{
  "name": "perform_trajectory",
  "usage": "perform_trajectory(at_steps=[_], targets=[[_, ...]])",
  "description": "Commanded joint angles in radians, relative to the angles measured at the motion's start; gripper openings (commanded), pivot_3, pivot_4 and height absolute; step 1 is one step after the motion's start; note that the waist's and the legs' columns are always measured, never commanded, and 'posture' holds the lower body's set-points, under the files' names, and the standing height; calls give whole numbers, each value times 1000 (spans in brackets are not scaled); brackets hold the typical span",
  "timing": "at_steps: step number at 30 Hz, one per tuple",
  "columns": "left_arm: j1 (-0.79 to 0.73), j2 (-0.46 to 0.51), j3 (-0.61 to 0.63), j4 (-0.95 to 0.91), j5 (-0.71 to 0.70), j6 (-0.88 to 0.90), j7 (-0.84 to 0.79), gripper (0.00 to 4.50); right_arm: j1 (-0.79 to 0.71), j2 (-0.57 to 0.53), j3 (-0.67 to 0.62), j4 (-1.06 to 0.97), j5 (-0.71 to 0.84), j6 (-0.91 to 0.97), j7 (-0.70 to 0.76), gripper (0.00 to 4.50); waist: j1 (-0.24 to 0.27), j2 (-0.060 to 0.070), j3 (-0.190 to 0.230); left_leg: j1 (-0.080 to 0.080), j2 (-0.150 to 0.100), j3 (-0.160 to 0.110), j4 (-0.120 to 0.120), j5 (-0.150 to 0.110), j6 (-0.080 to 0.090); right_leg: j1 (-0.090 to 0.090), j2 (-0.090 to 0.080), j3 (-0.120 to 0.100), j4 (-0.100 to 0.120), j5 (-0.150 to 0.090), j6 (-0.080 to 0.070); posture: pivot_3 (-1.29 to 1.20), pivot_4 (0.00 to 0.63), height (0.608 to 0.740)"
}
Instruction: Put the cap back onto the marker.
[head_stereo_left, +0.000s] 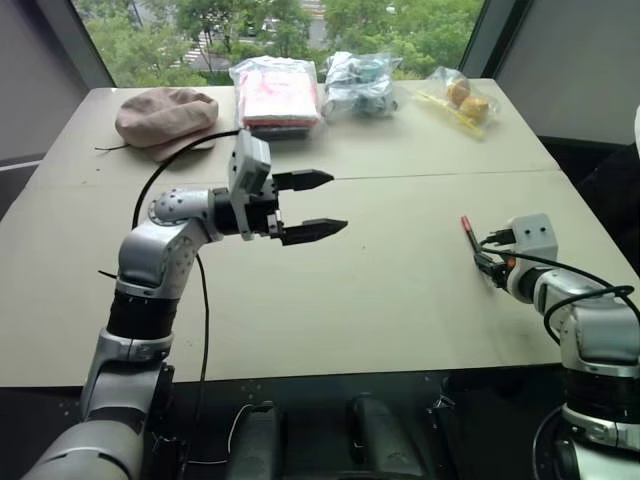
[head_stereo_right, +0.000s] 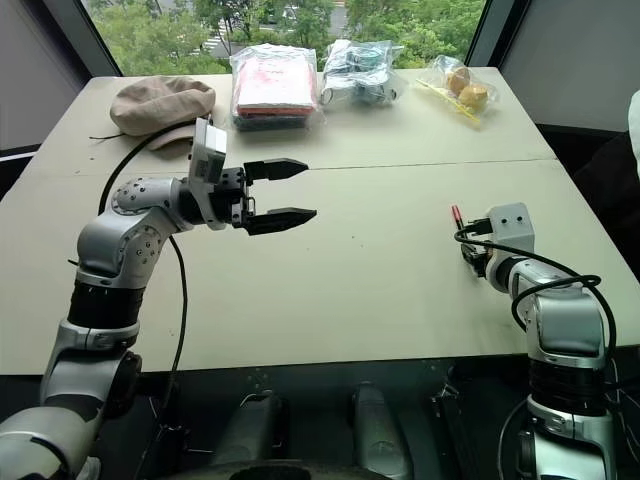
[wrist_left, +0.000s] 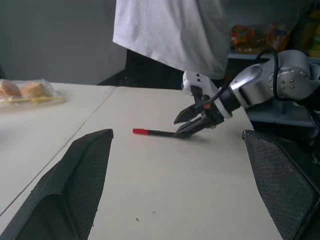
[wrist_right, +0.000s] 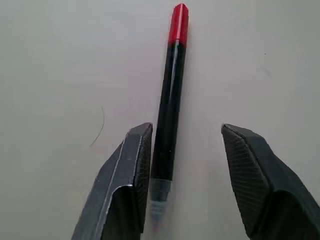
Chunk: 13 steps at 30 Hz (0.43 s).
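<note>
The marker (wrist_right: 167, 115), a slim black pen, lies flat on the beige table (head_stereo_left: 380, 300) at the right. The red cap (wrist_right: 178, 24) sits on the end that points away from my right gripper; the near end shows a greyish stub. My right gripper (wrist_right: 186, 129) is open and low over the table. The marker's near end lies between its fingers, close beside one of them. The left wrist view shows the marker (wrist_left: 157, 133) and my right gripper (wrist_left: 181, 127). My left gripper (head_stereo_left: 338, 202) hangs open above the table's middle, pointing right, with nothing between its fingers.
Along the table's far side lie a pink hat (head_stereo_left: 165, 115), a clear bag with a red pack (head_stereo_left: 278, 95), a bag of dark items (head_stereo_left: 360, 85) and a bag with buns (head_stereo_left: 462, 98). A person in a white shirt (wrist_left: 170, 30) stands beyond the right edge.
</note>
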Motion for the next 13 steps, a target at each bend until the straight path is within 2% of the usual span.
perform_trajectory(at_steps=[1,7,13], targets=[[0,9,-5,-37,-19,5,-1,4363,0,-27,-31,-75,25,10,7,4435,1,0,0,0,0,0,0,0,0,0,0,0,0,0,0,0,150,740],[2,16,-13,-21,-17,13,-17,4363,-10,-96,-75,-220,74,122,30,4435,2,0,0,0,0,0,0,0,0,0,0,0,0,0,0,0,150,740],[3,19,-36,16,-7,7,-49,4363,-4,-152,-182,-493,191,408,89,4435,3,0,0,0,0,0,0,0,0,0,0,0,-1,0,0,0,150,740]])
